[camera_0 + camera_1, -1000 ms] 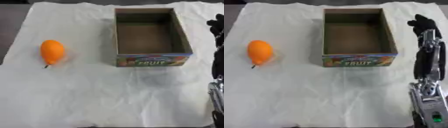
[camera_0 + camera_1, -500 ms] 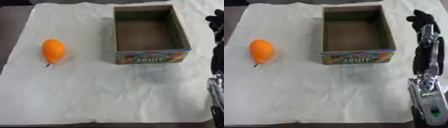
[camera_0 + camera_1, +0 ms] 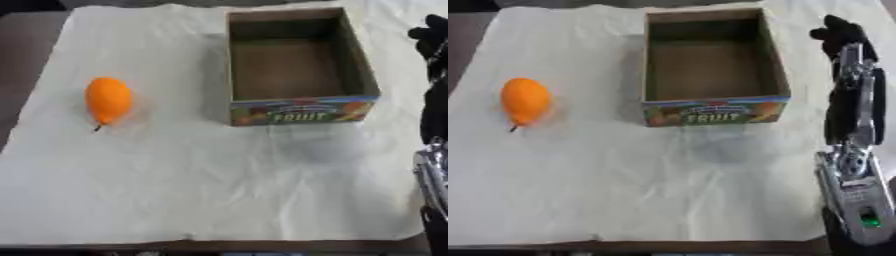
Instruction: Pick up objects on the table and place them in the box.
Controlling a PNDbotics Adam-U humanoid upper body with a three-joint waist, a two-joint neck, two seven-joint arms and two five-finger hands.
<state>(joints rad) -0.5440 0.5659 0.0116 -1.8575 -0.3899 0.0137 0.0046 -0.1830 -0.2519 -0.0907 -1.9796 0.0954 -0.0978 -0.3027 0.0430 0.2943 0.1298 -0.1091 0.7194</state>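
white cloth (image 3: pixel 219 180), dark table (image 3: pixel 26 55)

We record a dark table (image 3: pixel 26 60) covered by a wrinkled white cloth (image 3: pixel 201 185). On the cloth lie an orange fruit (image 3: pixel 108 99) at left and an open cardboard box (image 3: pixel 710 65), well apart.

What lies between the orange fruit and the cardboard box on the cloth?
Nothing: between the orange fruit and the cardboard box there is only bare white cloth, shown in both eye views.
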